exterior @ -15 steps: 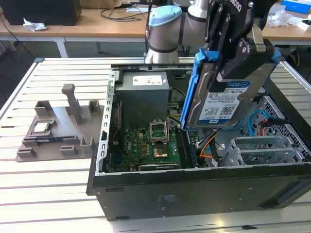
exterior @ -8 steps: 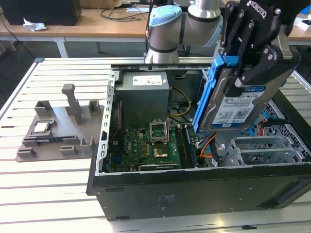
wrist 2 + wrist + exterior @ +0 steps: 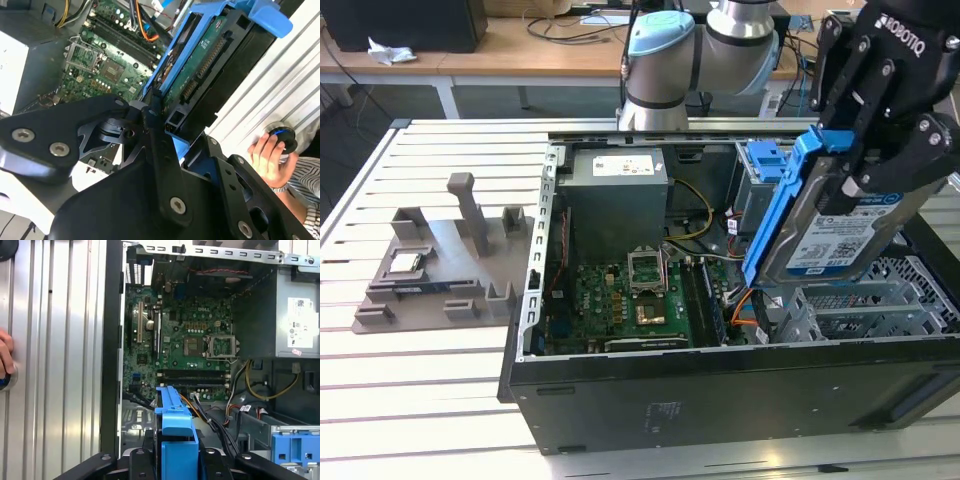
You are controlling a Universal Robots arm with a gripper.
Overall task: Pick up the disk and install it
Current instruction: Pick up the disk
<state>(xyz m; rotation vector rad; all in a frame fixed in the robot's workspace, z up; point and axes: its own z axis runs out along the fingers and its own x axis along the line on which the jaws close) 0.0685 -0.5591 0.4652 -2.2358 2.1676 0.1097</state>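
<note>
The gripper (image 3: 860, 165) holds the disk (image 3: 835, 235) in the air over the end of the open computer case (image 3: 720, 390) that lies toward the exterior view's right. Its jaws are clamped across the drive's body and its blue bracket (image 3: 772, 220). The drive hangs steeply tilted, one end pointing down toward the perforated drive cage (image 3: 880, 290). That tilt looks like the main risk: if the drive goes down without being squared to its bay, the bracket's lower corner could catch the cage's edge and jam, or twist the drive within the grip. The orange cables (image 3: 745, 300) lie just beside that lowest corner and could be snagged or pinched. The motherboard (image 3: 620, 300) is near, so a slipped drive might strike it. In the second wrist view a person's hand (image 3: 267, 157) rests on a round button (image 3: 280, 137) on the bench (image 3: 420, 400) beside the case, near enough that a wide swing of the arm could reach it.
</note>
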